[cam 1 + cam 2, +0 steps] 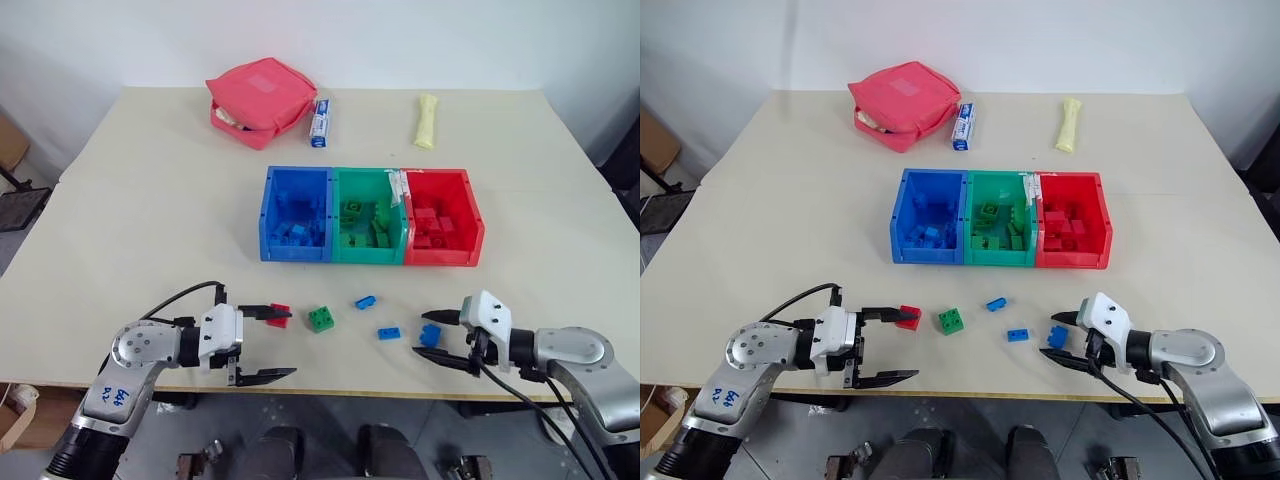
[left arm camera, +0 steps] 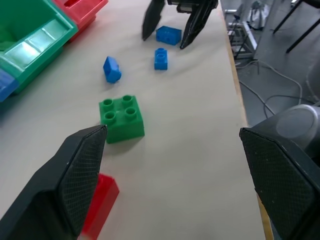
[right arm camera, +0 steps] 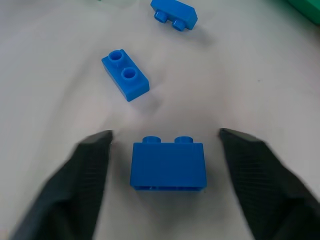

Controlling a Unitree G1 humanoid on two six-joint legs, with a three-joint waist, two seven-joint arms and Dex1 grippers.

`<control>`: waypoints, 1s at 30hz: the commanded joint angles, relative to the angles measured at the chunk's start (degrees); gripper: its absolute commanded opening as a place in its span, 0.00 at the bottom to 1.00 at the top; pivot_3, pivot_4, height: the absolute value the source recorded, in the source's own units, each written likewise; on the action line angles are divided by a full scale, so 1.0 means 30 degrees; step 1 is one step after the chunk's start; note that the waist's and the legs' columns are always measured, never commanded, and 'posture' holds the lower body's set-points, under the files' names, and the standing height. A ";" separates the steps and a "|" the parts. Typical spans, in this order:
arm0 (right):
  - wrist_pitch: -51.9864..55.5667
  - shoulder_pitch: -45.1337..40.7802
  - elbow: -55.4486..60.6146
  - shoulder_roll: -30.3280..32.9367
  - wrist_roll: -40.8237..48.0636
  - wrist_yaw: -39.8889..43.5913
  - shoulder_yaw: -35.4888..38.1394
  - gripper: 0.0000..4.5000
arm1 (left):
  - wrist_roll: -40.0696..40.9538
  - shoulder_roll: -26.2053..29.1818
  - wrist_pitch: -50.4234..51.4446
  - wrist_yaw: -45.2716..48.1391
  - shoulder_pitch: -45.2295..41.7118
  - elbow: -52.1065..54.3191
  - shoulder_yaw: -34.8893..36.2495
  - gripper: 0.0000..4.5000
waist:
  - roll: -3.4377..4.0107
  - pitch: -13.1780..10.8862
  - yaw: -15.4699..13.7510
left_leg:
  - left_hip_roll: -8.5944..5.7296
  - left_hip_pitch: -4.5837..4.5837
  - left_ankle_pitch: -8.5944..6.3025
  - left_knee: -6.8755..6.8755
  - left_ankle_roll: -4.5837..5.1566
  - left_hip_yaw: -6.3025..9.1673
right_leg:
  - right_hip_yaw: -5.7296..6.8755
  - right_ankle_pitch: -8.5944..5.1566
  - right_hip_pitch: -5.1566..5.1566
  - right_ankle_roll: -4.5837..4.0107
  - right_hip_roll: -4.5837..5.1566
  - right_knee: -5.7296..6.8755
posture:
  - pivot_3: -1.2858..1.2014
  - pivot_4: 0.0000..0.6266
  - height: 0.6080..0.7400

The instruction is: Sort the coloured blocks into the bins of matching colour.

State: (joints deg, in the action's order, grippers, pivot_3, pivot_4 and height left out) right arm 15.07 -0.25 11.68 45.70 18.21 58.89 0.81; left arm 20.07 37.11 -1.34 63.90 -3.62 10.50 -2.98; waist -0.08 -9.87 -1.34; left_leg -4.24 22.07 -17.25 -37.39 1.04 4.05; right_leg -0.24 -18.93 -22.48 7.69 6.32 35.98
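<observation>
Three joined bins stand mid-table: blue (image 1: 267, 215), green (image 1: 366, 256), red (image 1: 476, 228), each holding bricks of its own colour. Loose blocks lie in front of them: a red block (image 1: 279, 316), a green block (image 1: 321, 318) and three blue blocks (image 1: 365, 301) (image 1: 389, 333) (image 1: 431, 335). My left gripper (image 1: 288, 342) is open, pointing right, with the red block (image 2: 100, 202) beside its far fingertip and the green block (image 2: 121, 119) just beyond. My right gripper (image 3: 165, 133) is open and straddles the nearest blue block (image 3: 168, 166), with a gap on each side.
At the far side lie a pink-red zipped pouch (image 1: 260, 100), a blue-and-white small box (image 1: 320, 122) and a pale yellow roll (image 1: 427, 120). Both grippers work close to the table's front edge (image 1: 350, 388).
</observation>
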 commanded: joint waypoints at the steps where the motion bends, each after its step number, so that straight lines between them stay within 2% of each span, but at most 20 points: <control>1: -0.0215 -0.0238 -0.0552 0.0069 -0.0353 0.0186 -0.0270 0.50 | 0.0186 0.0077 -0.0325 -0.0143 0.0183 0.0450 0.0457 1.00 | 0.0000 0.0000 0.0006 | 0.0000 0.0000 0.0001 -0.0003 -0.0001 -0.0001 | -0.0002 0.0000 0.0000 0.0000 0.0000 0.0001 | 0.52 0.24 1.00; 3: -0.0395 -0.0417 -0.0860 0.0283 -0.0279 0.0425 -0.0016 0.34 | 0.0294 0.0065 -0.0407 -0.0199 0.0393 0.0554 0.0585 1.00 | 0.0000 0.0000 0.0013 | 0.0004 -0.0001 0.0001 0.0003 -0.0001 -0.0002 | -0.0001 0.0000 -0.0001 0.0000 -0.0004 0.0003 | 0.52 0.24 1.00; 4: -0.0483 -0.0490 -0.0969 0.0375 -0.0226 0.0577 0.0086 0.32 | 0.0323 0.0064 -0.0421 -0.0248 0.0503 0.0594 0.0646 1.00 | 0.0000 0.0000 0.0018 | 0.0005 -0.0001 0.0001 0.0007 -0.0002 -0.0002 | 0.0000 0.0000 -0.0002 0.0000 -0.0006 0.0002 | 0.52 0.24 1.00; 7: -0.0451 -0.1384 -0.1059 0.0032 0.0198 0.0424 0.0429 0.33 | 0.1164 -0.0389 0.0304 -0.1063 0.0839 0.0861 0.1287 1.00 | -0.0001 -0.0001 0.0021 | 0.0004 -0.0001 0.0001 0.0007 -0.0001 -0.0002 | -0.0002 0.0000 -0.0001 0.0000 -0.0005 0.0000 | 0.52 0.24 1.00; 11: 0.2354 -0.4610 0.0302 -0.0926 0.2267 0.0099 0.0176 0.33 | 0.1599 -0.0631 0.0590 -0.2172 0.1712 0.0861 0.2674 1.00 | 0.0002 -0.0001 0.0227 | 0.0011 -0.0001 0.0006 -0.0002 -0.0010 -0.0007 | -0.0012 0.0000 -0.0008 0.0000 -0.0010 0.0010 | 0.52 0.24 1.00; 16: 0.6352 -1.0487 0.0440 -0.4573 0.4426 -0.2282 -0.0728 0.33 | 0.1932 -0.0691 0.0609 -0.3672 0.2824 0.0766 0.5066 1.00 | 0.0001 -0.0004 0.0555 | 0.0045 -0.0001 0.0016 0.0033 -0.0047 0.0002 | -0.0005 0.0001 -0.0048 -0.0019 -0.0040 0.0034 | 0.52 0.24 1.00; 20: 0.6774 -1.4357 -0.1791 -0.6991 0.2414 -0.3905 -0.2804 0.33 | 0.1981 -0.0295 0.0869 -0.3843 0.4061 0.1273 0.6169 1.00 | 0.0001 -0.0003 0.0531 | 0.0024 0.0021 0.0014 0.0065 -0.0047 0.0007 | -0.0007 0.0004 -0.0090 -0.0028 -0.0023 0.0029 | 0.52 0.24 1.00; 23: 0.4996 -1.6472 -0.5352 -0.9027 0.0237 -0.4732 -0.4424 0.33 | 0.2035 -0.0448 0.0840 -0.4324 0.4432 0.1541 0.6696 1.00 | -0.0014 0.0005 0.0471 | 0.0003 0.0036 0.0007 0.0055 -0.0032 0.0021 | 0.0011 0.0006 -0.0100 -0.0032 -0.0006 0.0041 | 0.52 0.24 1.00; 26: 0.3191 -1.7602 -0.8245 -1.0451 -0.0974 -0.5051 -0.4893 0.33 | 0.2062 -0.0666 0.0942 -0.4788 0.4527 0.1877 0.6791 1.00 | -0.0014 0.0005 0.0498 | -0.0017 0.0038 0.0010 0.0044 -0.0025 0.0024 | 0.0019 0.0012 -0.0114 -0.0042 0.0003 0.0106 | 0.52 0.24 1.00; 30: 0.1321 -1.8590 -1.0980 -1.1467 -0.2294 -0.5951 -0.4824 0.64 | 0.2044 -0.0837 0.1003 -0.4994 0.4895 0.2343 0.6699 1.00 | -0.0013 0.0005 0.0605 | -0.0021 0.0042 0.0010 0.0045 -0.0025 0.0016 | 0.0019 0.0014 -0.0160 -0.0046 -0.0003 0.0228 | 0.52 0.24 1.00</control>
State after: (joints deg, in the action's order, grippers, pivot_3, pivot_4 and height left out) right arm 22.33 -54.31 -20.77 11.73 12.54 42.13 -14.99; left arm 25.36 34.79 1.92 49.36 10.14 15.49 16.02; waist -0.12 -9.86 0.48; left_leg -4.30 22.19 -17.21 -37.25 0.96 4.08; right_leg -0.19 -18.89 -23.03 7.56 6.32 36.78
